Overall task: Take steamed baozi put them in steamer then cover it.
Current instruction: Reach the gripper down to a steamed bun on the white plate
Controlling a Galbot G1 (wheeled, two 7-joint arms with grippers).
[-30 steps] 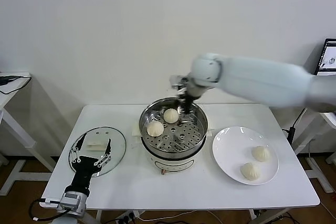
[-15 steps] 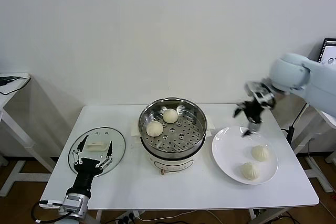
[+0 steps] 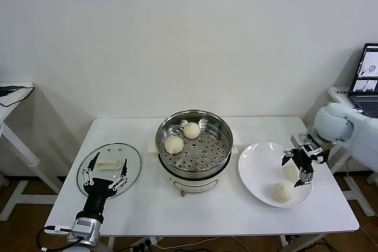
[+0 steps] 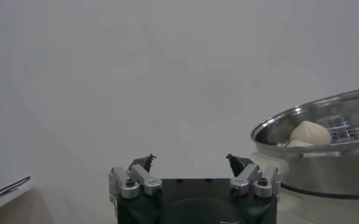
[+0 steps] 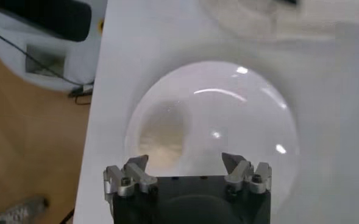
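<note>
Right claw is hanging at 3 o'clock, fingers spread and pointing down, forearm reaching in from the right edge. Left claw is sitting parked at 8 o'clock, fingers spread, pointing forward.

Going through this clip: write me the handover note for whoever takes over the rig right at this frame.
Right gripper: open, empty, above the white plate, over one of the two baozi there.
Left gripper: open, idle over the glass lid lying on the table left of the steamer.
Done: two baozi sit on the steamer's tray.
Left: move the plate's two buns in, then put the lid on.
</note>
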